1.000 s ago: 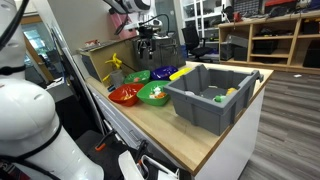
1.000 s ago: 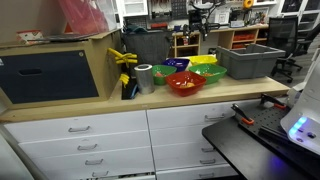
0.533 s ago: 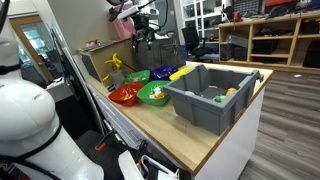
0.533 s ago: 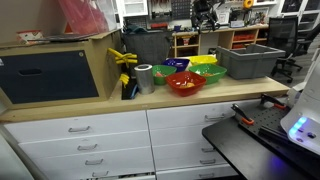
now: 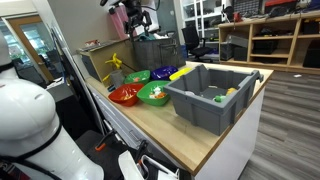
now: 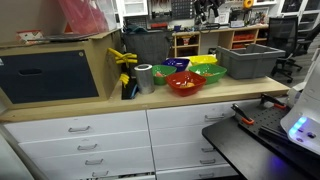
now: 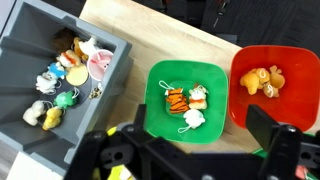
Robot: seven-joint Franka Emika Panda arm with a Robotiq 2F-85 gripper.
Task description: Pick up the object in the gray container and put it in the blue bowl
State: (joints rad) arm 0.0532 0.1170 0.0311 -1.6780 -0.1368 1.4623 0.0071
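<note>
The gray container (image 5: 215,100) stands on the wooden counter and also shows in an exterior view (image 6: 248,60). In the wrist view it (image 7: 30,40) holds several small plush toys (image 7: 70,70). The blue bowl (image 5: 163,72) sits behind the green bowls and also shows in an exterior view (image 6: 178,65); it is out of the wrist view. My gripper (image 7: 195,160) is open and empty. It hangs high above the bowls (image 5: 133,18), well clear of the container.
A green bowl (image 7: 185,100) holds a tiger toy and two other small toys. A red-orange bowl (image 7: 275,85) holds tan toys. A yellow bowl (image 5: 181,73) and another green bowl (image 5: 137,76) sit nearby. A silver can (image 6: 144,77) stands by the cabinet (image 6: 55,70).
My gripper has risen. The objects on the counter have not moved.
</note>
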